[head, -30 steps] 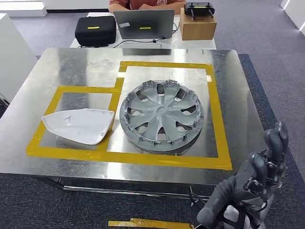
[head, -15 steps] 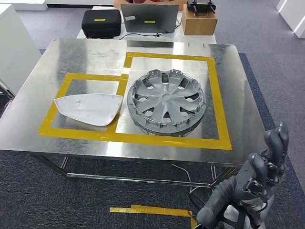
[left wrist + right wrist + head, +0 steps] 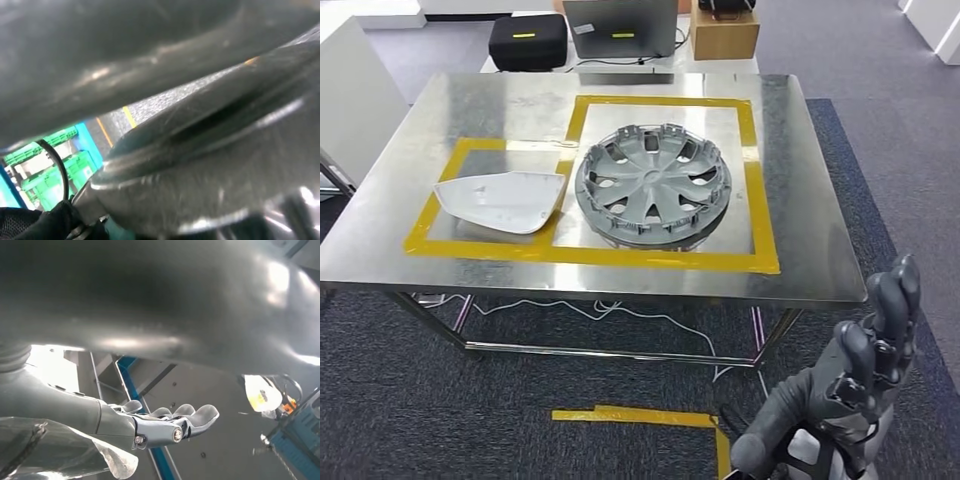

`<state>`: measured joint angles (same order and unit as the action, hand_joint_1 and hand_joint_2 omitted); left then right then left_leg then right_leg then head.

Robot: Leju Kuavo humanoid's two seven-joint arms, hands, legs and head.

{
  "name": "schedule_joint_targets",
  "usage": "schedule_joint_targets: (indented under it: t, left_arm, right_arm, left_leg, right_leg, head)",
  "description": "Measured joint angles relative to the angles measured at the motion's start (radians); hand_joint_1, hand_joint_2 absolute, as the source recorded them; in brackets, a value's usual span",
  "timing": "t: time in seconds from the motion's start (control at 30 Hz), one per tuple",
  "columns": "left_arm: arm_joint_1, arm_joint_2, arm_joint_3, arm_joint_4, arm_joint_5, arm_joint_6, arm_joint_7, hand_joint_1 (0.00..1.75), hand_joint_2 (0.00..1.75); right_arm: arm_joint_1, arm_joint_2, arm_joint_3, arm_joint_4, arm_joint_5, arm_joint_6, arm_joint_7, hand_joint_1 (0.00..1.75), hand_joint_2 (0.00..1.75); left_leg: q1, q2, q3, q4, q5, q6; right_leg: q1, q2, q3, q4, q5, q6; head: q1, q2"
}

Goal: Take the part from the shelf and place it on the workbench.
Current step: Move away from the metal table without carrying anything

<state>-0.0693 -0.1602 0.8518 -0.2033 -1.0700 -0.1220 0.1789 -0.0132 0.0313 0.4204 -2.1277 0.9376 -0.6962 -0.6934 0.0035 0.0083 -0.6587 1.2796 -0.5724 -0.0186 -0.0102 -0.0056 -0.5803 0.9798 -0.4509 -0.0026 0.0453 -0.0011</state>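
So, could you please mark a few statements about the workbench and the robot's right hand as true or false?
1. The grey wheel cover lies inside the larger yellow-taped rectangle on the metal workbench. True.
2. The white mirror cover rests on top of the wheel cover. False: it lies beside it, in the smaller taped rectangle.
3. The right hand is holding the wheel cover. False: the hand is low, in front of the workbench, apart from both parts and with nothing in it.
4. A black case and a laptop stand on a table beyond the workbench. True.
5. A strip of yellow tape marks the floor in front of the workbench. True.
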Motion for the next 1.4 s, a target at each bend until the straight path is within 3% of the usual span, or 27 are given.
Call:
schedule_joint_targets:
  t: [0.07, 0.13, 0.2, 0.27, 0.33, 0.4, 0.43, 0.47, 0.5, 0.57, 0.63, 0.67, 0.73, 0.77, 0.83, 0.9, 0.93, 0.97, 1.0, 1.03, 1.07, 1.1, 1.17, 1.27, 1.33, 1.4]
  left_arm:
    - [-0.001, 0.001, 0.000, 0.000, 0.000, 0.000, 0.000, 0.00, 0.00]
    - [-0.002, 0.002, 0.000, 0.000, 0.000, 0.000, 0.000, 0.00, 0.00]
    - [-0.004, 0.002, 0.000, 0.000, 0.000, 0.001, 0.000, 0.00, 0.00]
    - [-0.003, 0.001, 0.000, 0.001, 0.000, 0.002, 0.002, 0.00, 0.00]
    - [-0.002, 0.002, 0.000, 0.001, 0.000, 0.003, 0.004, 0.00, 0.00]
    - [-0.002, 0.001, 0.000, 0.001, 0.000, 0.003, 0.004, 0.00, 0.00]
    - [-0.002, 0.000, 0.000, 0.001, 0.000, 0.004, 0.005, 0.00, 0.00]
    - [-0.001, 0.000, 0.000, 0.001, 0.000, 0.005, 0.005, 0.00, 0.00]
    - [-0.001, 0.000, 0.000, 0.001, 0.000, 0.005, 0.005, 0.00, 0.00]
    - [-0.002, -0.001, 0.000, 0.001, 0.001, 0.006, 0.005, 0.00, 0.00]
    - [-0.003, -0.002, 0.000, 0.001, 0.001, 0.007, 0.005, 0.00, 0.00]
    - [-0.003, -0.002, 0.000, 0.001, 0.001, 0.008, 0.005, 0.00, 0.00]
    - [-0.002, -0.002, 0.001, 0.001, 0.004, 0.009, 0.006, 0.00, 0.00]
    - [-0.001, -0.002, 0.001, 0.001, 0.012, 0.011, 0.006, 0.00, 0.00]
    - [0.002, -0.001, 0.001, 0.001, 0.037, 0.015, 0.012, 0.00, 0.00]
    - [0.003, 0.000, 0.001, 0.001, 0.062, 0.024, 0.026, 0.00, 0.00]
    - [0.004, 0.000, 0.002, 0.001, 0.070, 0.030, 0.035, 0.00, 0.00]
    - [0.004, 0.000, 0.003, 0.001, 0.077, 0.035, 0.044, 0.00, 0.00]
    - [0.003, 0.000, 0.005, 0.001, 0.080, 0.040, 0.052, 0.00, 0.00]
    - [0.001, -0.001, 0.006, 0.001, 0.082, 0.044, 0.058, 0.00, 0.00]
    - [0.000, -0.001, 0.007, 0.001, 0.082, 0.047, 0.063, 0.00, 0.00]
    - [0.000, -0.002, 0.008, 0.001, 0.081, 0.049, 0.067, 0.00, 0.00]
    - [0.000, -0.005, 0.008, 0.001, 0.074, 0.053, 0.075, 0.00, 0.00]
    - [0.000, -0.007, 0.008, 0.002, 0.059, 0.056, 0.085, 0.00, 0.00]
    - [-0.001, -0.009, 0.008, 0.002, 0.054, 0.057, 0.087, 0.00, 0.00]
    - [-0.001, -0.012, 0.008, 0.002, 0.051, 0.056, 0.087, 0.00, 0.00]
  right_arm:
    - [0.000, 0.000, 0.000, 0.000, 0.000, 0.000, -0.001, 0.00, 0.00]
    - [-0.001, 0.000, 0.000, 0.000, 0.002, 0.000, -0.001, 0.00, 0.00]
    - [-0.001, 0.000, 0.000, 0.002, 0.004, 0.000, -0.001, 0.00, 0.00]
    - [0.000, 0.000, -0.001, 0.004, 0.008, 0.000, -0.001, 0.00, 0.00]
    - [0.003, 0.000, -0.005, 0.009, 0.013, 0.000, -0.001, 0.00, 0.00]
    - [0.010, 0.001, -0.012, 0.014, 0.019, 0.000, -0.001, 0.00, 0.00]
    - [0.014, 0.001, -0.015, 0.018, 0.021, 0.000, -0.001, 0.00, 0.00]
    - [0.018, 0.001, -0.018, 0.021, 0.023, 0.000, -0.001, 0.00, 0.00]
    - [0.020, 0.001, -0.020, 0.023, 0.025, 0.000, -0.001, 0.00, 0.00]
    - [0.021, 0.002, -0.022, 0.027, 0.026, 0.000, -0.001, 0.00, 0.00]
    - [0.020, 0.004, -0.023, 0.028, 0.027, 0.000, -0.002, 0.00, 0.00]
    - [0.020, 0.006, -0.023, 0.029, 0.028, -0.001, -0.002, 0.00, 0.00]
    - [0.028, 0.009, -0.030, 0.031, 0.035, -0.001, -0.002, 0.00, 0.00]
    - [0.033, 0.013, -0.038, 0.034, 0.044, 0.000, -0.001, 0.00, 0.00]
    - [0.049, 0.025, -0.062, 0.050, 0.081, 0.000, 0.017, 0.00, 0.00]
    - [0.061, 0.016, -0.082, 0.099, 0.173, 0.016, 0.133, 0.00, 0.00]
    - [0.059, -0.008, -0.080, 0.133, 0.229, 0.046, 0.250, 0.00, 0.00]
    - [0.049, -0.046, -0.066, 0.173, 0.273, 0.099, 0.408, 0.00, 0.00]
    - [0.034, -0.092, -0.042, 0.211, 0.292, 0.164, 0.573, 0.00, 0.00]
    - [0.015, -0.142, -0.014, 0.250, 0.285, 0.237, 0.736, 0.00, 0.00]
    - [-0.005, -0.190, 0.017, 0.286, 0.264, 0.307, 0.871, 0.00, 0.00]
    - [-0.026, -0.233, 0.045, 0.321, 0.239, 0.365, 0.955, 0.00, 0.00]
    - [-0.066, -0.312, 0.104, 0.387, 0.191, 0.458, 1.017, 0.00, 0.00]
    - [-0.093, -0.384, 0.171, 0.491, 0.148, 0.494, 1.012, 0.00, 0.00]
    - [-0.097, -0.408, 0.190, 0.560, 0.140, 0.479, 1.015, 0.00, 0.00]
    - [-0.101, -0.425, 0.202, 0.617, 0.138, 0.465, 1.017, 0.00, 0.00]
  left_leg:
    - [0.000, -0.004, 0.110, -0.135, 0.038, 0.009]
    - [-0.004, -0.010, 0.205, -0.274, 0.033, 0.020]
    - [-0.008, -0.012, 0.224, -0.320, 0.028, 0.031]
    - [-0.007, -0.007, 0.205, -0.321, 0.046, 0.044]
    - [-0.006, 0.000, 0.178, -0.323, 0.072, 0.058]
    - [-0.009, 0.002, 0.143, -0.322, 0.098, 0.064]
    - [-0.011, 0.003, 0.125, -0.320, 0.112, 0.065]
    - [-0.012, 0.003, 0.106, -0.318, 0.124, 0.064]
    - [-0.014, 0.004, 0.088, -0.315, 0.136, 0.063]
    - [-0.015, 0.005, 0.061, -0.307, 0.155, 0.058]
    - [-0.018, 0.004, 0.043, -0.298, 0.171, 0.051]
    - [-0.017, 0.004, 0.038, -0.295, 0.180, 0.045]
    - [-0.015, 0.004, 0.032, -0.296, 0.196, 0.034]
    - [-0.014, 0.002, 0.026, -0.292, 0.189, 0.028]
    - [-0.011, -0.003, 0.006, -0.235, 0.123, 0.015]
    - [-0.005, -0.005, -0.023, -0.110, 0.025, 0.005]
    - [-0.002, -0.005, -0.033, -0.051, -0.001, 0.002]
    - [0.000, -0.005, -0.031, -0.016, -0.003, 0.000]
    - [0.002, -0.005, -0.013, -0.020, 0.015, -0.001]
    - [0.004, -0.005, 0.023, -0.063, 0.044, -0.002]
    - [0.006, -0.005, 0.069, -0.133, 0.064, -0.003]
    - [0.005, -0.008, 0.113, -0.205, 0.071, -0.001]
    - [0.001, -0.012, 0.157, -0.291, 0.065, 0.008]
    - [-0.003, -0.013, 0.150, -0.305, 0.081, 0.035]
    - [0.000, -0.011, 0.136, -0.312, 0.100, 0.055]
    - [-0.002, -0.009, 0.114, -0.311, 0.117, 0.066]
  right_leg:
    - [0.001, 0.001, -0.027, 0.005, 0.021, 0.007]
    - [0.003, 0.002, -0.041, 0.009, 0.040, 0.016]
    - [0.003, 0.000, -0.048, 0.006, 0.060, 0.027]
    - [0.000, 0.001, -0.058, 0.013, 0.053, 0.038]
    - [-0.002, 0.003, -0.089, 0.086, -0.030, 0.046]
    - [-0.002, 0.004, -0.126, 0.223, -0.129, 0.052]
    - [-0.002, 0.004, -0.133, 0.281, -0.148, 0.053]
    - [-0.002, 0.004, -0.124, 0.309, -0.143, 0.053]
    - [-0.002, 0.004, -0.096, 0.299, -0.120, 0.052]
    - [0.000, 0.003, 0.013, 0.177, -0.076, 0.045]
    - [0.004, 0.003, 0.124, 0.024, -0.088, 0.037]
    - [0.007, 0.003, 0.150, -0.020, -0.100, 0.034]
    - [0.008, 0.002, 0.147, -0.041, -0.096, 0.021]
    - [0.007, 0.001, 0.136, -0.043, -0.086, 0.012]
    - [0.002, -0.004, 0.117, -0.047, -0.065, -0.004]
    - [0.004, -0.006, 0.095, -0.045, -0.044, -0.010]
    - [0.004, -0.006, 0.082, -0.042, -0.033, -0.010]
    - [0.004, -0.005, 0.067, -0.038, -0.022, -0.008]
    - [0.004, -0.004, 0.051, -0.032, -0.013, -0.005]
    - [0.003, -0.004, 0.034, -0.025, -0.006, -0.001]
    - [0.002, -0.004, 0.019, -0.016, -0.001, 0.003]
    - [0.002, -0.005, 0.005, -0.008, 0.004, 0.009]
    - [0.002, -0.006, -0.014, 0.001, 0.017, 0.023]
    - [0.000, -0.007, -0.024, 0.000, 0.028, 0.046]
    - [-0.002, -0.003, -0.050, 0.054, -0.025, 0.056]
    - [-0.004, 0.001, -0.100, 0.187, -0.114, 0.061]
  head:
    - [0.000, 0.000]
    - [0.001, 0.000]
    - [0.001, 0.000]
    - [0.000, 0.000]
    - [0.001, 0.000]
    - [0.003, 0.000]
    - [0.003, 0.000]
    - [0.003, 0.000]
    - [0.003, 0.000]
    - [0.003, 0.000]
    - [0.003, 0.000]
    - [0.004, 0.000]
    - [0.004, 0.000]
    - [0.004, 0.000]
    - [-0.001, 0.000]
    - [-0.006, 0.000]
    - [-0.007, 0.000]
    - [-0.007, 0.000]
    - [-0.008, 0.000]
    - [-0.008, 0.000]
    - [-0.009, 0.000]
    - [-0.009, 0.000]
    - [-0.009, 0.000]
    - [-0.009, 0.000]
    - [-0.005, 0.000]
    - [-0.001, 0.000]
